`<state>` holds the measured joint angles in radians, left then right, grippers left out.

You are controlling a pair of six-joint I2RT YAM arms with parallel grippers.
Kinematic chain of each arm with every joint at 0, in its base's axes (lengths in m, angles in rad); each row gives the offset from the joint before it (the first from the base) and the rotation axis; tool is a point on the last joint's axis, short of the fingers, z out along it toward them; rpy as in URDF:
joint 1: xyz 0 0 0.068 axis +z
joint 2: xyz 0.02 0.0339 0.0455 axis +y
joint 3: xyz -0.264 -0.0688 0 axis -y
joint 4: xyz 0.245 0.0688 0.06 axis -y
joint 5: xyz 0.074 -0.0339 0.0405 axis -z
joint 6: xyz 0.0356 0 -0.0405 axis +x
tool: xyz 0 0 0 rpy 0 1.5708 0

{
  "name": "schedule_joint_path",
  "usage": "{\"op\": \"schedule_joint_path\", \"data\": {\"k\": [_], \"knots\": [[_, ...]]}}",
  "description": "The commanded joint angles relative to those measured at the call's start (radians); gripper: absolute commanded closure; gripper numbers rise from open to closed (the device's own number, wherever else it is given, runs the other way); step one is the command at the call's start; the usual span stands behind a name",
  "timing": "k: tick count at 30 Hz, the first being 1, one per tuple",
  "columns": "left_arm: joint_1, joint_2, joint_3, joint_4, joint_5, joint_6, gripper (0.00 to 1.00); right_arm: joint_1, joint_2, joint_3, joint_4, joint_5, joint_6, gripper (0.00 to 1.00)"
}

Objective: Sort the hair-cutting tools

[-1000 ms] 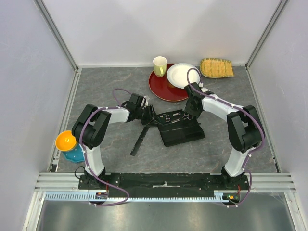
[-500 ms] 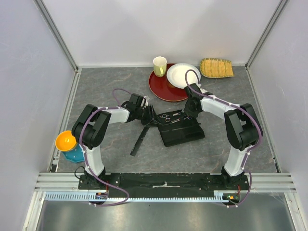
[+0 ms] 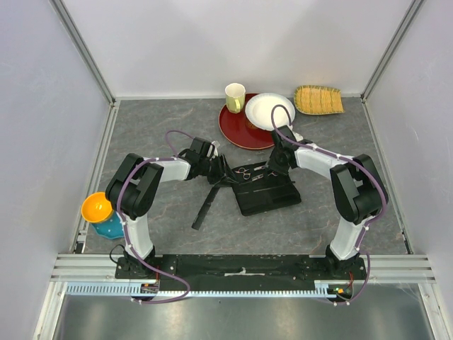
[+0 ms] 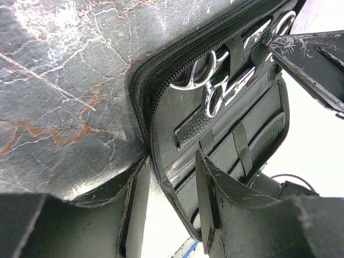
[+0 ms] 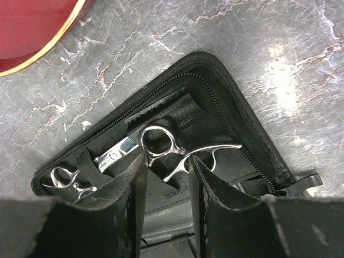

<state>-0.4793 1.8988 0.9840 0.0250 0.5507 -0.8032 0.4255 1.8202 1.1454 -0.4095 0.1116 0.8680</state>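
The right scissors (image 5: 161,144) and left scissors (image 5: 67,177) lie under straps in the far half of the open case (image 5: 236,129), mid-table. The right gripper (image 5: 165,180) hangs over the right scissors with its jaws apart, 1 finger on each side just near of the handle ring. The left gripper (image 4: 171,185) is also spread, with the case's left rim between its fingers. The comb (image 3: 204,206) lies on the table (image 3: 156,134), near-left of the case. A red plate (image 3: 237,127) sits beyond.

The scissors (image 5: 115,154) are polished, shiny metal; the case (image 5: 239,121) matt black fabric; the tabletop (image 5: 279,64) veined, stone-like, faintly glossy.
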Motion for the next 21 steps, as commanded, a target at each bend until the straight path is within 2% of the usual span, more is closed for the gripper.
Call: {"op": "schedule_joint_path", "data": {"k": [1,12,18,21], "knots": [[-0.008,-0.014,-0.001,0.038,-0.009,-0.017,0.54,0.05,0.021,-0.012,0.043,-0.142,0.055,0.6],[-0.008,-0.012,0.002,0.044,-0.011,-0.024,0.54,0.068,0.013,-0.021,0.075,-0.205,0.114,0.6],[-0.008,-0.01,0.001,0.046,-0.012,-0.025,0.54,0.081,0.01,-0.036,0.077,-0.185,0.123,0.6],[-0.007,-0.018,0.002,0.038,-0.017,-0.016,0.54,0.078,-0.004,0.0,0.037,-0.118,0.088,0.58]]}}
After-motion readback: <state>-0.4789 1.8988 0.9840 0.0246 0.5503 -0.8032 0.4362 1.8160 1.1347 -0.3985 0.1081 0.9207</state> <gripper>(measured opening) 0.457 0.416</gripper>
